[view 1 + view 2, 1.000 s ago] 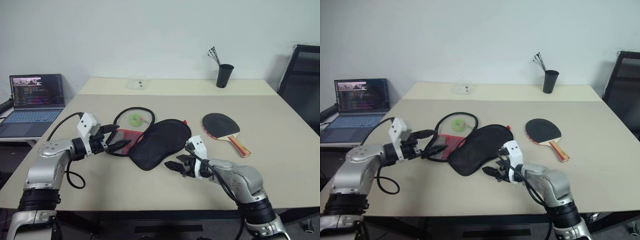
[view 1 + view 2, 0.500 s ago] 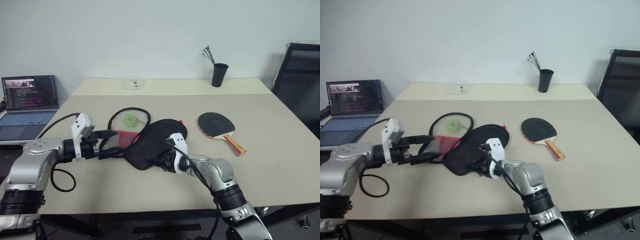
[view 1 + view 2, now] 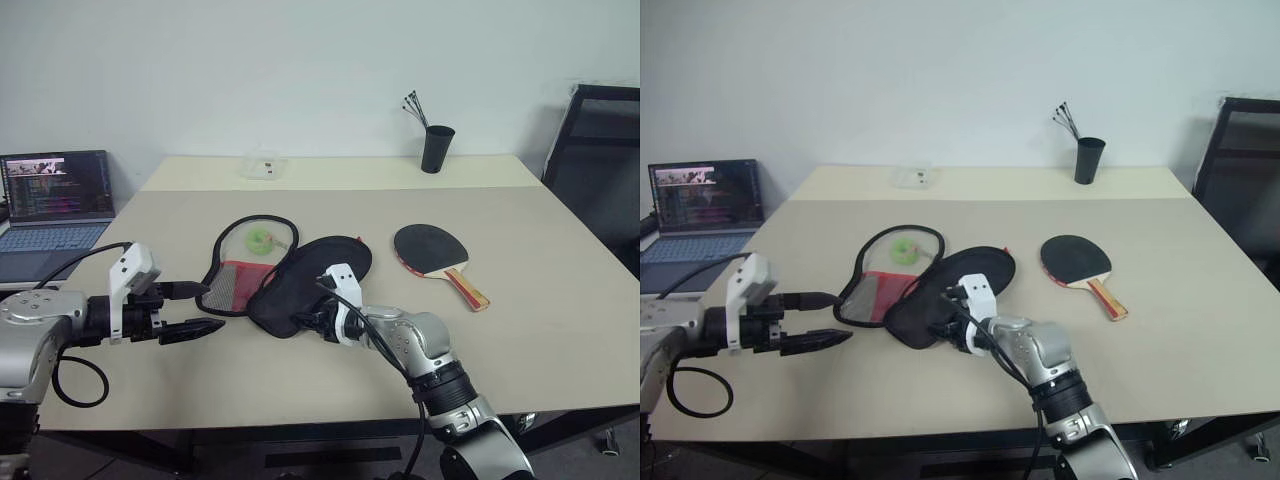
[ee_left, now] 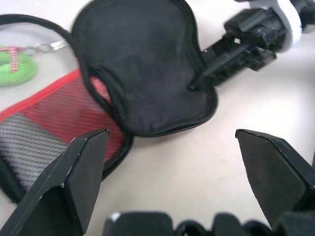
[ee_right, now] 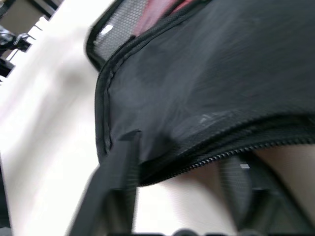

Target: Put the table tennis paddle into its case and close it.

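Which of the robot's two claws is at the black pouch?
The right gripper, at the near edge of the soft black fabric case; the left gripper hangs open, apart from it.

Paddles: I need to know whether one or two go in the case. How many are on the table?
1. The table tennis paddle lies flat to the right of the opened case, untouched. There is no sign of another under the case's black flap.

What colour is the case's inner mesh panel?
Red, under black mesh on the case; clearest in the left wrist view.
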You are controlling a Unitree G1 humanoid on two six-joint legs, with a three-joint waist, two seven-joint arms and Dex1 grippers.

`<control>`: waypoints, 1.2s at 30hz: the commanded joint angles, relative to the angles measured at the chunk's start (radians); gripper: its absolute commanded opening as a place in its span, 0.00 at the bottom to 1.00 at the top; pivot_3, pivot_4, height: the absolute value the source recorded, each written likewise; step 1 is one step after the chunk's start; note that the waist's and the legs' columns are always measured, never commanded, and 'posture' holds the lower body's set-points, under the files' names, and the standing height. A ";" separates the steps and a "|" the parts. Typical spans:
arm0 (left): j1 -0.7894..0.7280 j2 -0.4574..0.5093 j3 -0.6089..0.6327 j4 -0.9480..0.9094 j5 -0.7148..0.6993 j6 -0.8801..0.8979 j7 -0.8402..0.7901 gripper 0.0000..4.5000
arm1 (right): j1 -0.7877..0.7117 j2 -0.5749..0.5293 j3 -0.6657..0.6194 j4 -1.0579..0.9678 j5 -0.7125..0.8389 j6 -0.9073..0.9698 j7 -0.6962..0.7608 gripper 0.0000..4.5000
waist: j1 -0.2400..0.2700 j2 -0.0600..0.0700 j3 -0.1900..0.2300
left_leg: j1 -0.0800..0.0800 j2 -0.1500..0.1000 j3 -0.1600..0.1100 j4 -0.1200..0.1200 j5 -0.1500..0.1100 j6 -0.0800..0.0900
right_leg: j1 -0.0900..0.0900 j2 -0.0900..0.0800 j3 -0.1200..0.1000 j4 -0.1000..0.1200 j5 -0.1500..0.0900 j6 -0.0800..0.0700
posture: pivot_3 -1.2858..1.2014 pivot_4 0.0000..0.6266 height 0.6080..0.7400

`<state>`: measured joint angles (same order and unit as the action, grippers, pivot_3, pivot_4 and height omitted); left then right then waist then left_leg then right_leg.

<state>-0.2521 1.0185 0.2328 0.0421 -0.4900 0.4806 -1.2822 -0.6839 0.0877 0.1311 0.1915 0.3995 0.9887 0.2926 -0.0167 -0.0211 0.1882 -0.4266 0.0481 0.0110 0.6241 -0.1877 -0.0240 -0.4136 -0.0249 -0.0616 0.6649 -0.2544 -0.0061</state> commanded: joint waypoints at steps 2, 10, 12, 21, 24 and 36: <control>0.026 -0.011 0.006 -0.111 -0.030 0.011 0.007 1.00 | 0.030 -0.036 -0.097 -0.083 0.039 0.078 -0.026 0.06 | 0.002 0.000 0.000 | 0.000 0.000 0.000 0.000 0.000 0.000 | 0.000 -0.001 0.000 0.000 0.000 0.000 | 0.52 0.24 1.00; 0.036 -0.049 -0.070 -0.211 -0.032 0.022 0.007 1.00 | 0.086 -0.185 -0.149 -0.190 0.102 0.257 0.025 0.01 | 0.010 0.000 0.000 | 0.000 -0.001 0.001 0.000 0.000 0.000 | 0.000 0.000 0.000 0.000 0.000 0.000 | 0.52 0.24 1.00; 0.020 -0.059 -0.090 -0.210 -0.027 0.018 0.009 1.00 | 0.086 -0.252 -0.125 -0.205 0.106 0.278 0.063 0.01 | 0.015 0.000 0.000 | 0.000 -0.001 0.002 0.000 0.000 0.000 | 0.000 0.001 0.000 0.000 0.000 0.000 | 0.52 0.24 1.00; -0.056 -0.090 -0.176 -0.192 0.002 0.006 0.015 1.00 | 0.004 -0.473 -0.034 -0.130 0.067 0.221 0.225 0.01 | 0.018 0.000 0.000 | 0.000 -0.002 0.006 0.000 0.000 0.000 | 0.000 0.003 0.000 -0.001 0.000 0.000 | 0.52 0.24 1.00; -0.091 -0.112 -0.200 -0.179 0.015 0.002 0.024 1.00 | -0.038 -0.505 -0.004 -0.076 0.045 0.181 0.266 0.01 | 0.017 0.000 0.000 | -0.001 -0.002 0.006 0.001 0.000 0.000 | 0.000 0.003 0.000 -0.001 0.000 0.000 | 0.52 0.24 1.00; -0.162 -0.167 -0.243 -0.161 0.039 -0.001 0.050 1.00 | -0.102 -0.521 -0.019 0.030 -0.021 0.098 0.282 0.21 | 0.016 0.000 0.000 | -0.001 -0.002 0.007 0.001 0.000 0.000 | -0.001 0.004 0.001 0.000 0.000 0.000 | 0.52 0.24 1.00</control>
<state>-0.3921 0.8546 -0.0151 -0.1110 -0.4540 0.4928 -1.2340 -0.7639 -0.4152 0.1484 0.2250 0.3920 1.1011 0.5841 -0.0007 -0.0213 0.1882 -0.4274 0.0462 0.0182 0.6253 -0.1877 -0.0240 -0.4143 -0.0204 -0.0608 0.6649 -0.2545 -0.0062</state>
